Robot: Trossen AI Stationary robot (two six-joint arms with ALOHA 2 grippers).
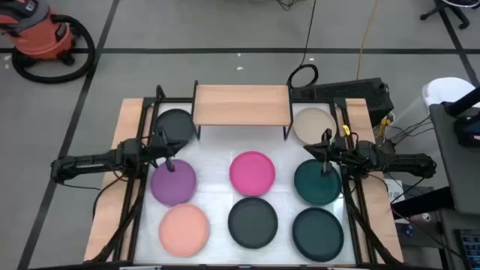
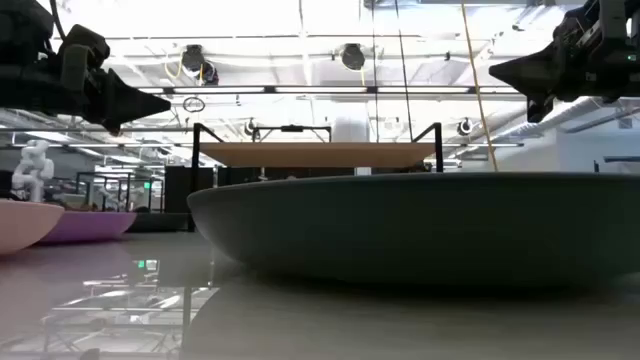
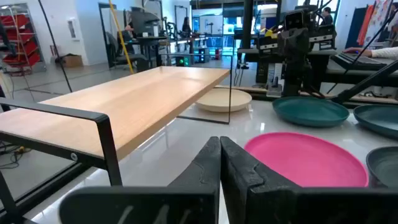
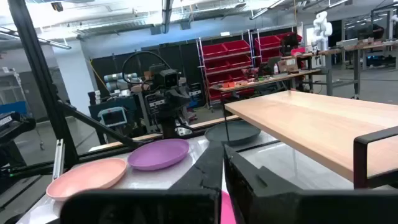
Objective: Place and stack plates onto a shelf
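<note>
The wooden-topped shelf (image 1: 241, 105) stands on black legs at the table's far side. Eight plates lie flat on the table. A dark grey plate (image 1: 176, 124) and a beige plate (image 1: 313, 124) sit beside the shelf's ends. The middle row holds purple (image 1: 174, 182), magenta (image 1: 252, 172) and dark teal (image 1: 318, 182) plates. Salmon pink (image 1: 184, 229), dark grey (image 1: 253, 223) and dark teal (image 1: 318, 232) plates fill the near row. My left gripper (image 1: 171, 163) is shut and hovers over the purple plate's far part. My right gripper (image 1: 327, 169) is shut and hovers over the middle-row teal plate. The low view shows both raised clear of the table.
The table's wooden side strips and black arm frames (image 1: 135, 187) flank the plates. The shelf's top (image 3: 143, 99) is bare. Beyond the table are cables and a black box (image 1: 360, 94) at the far right, and a red vacuum (image 1: 41, 37) on the floor.
</note>
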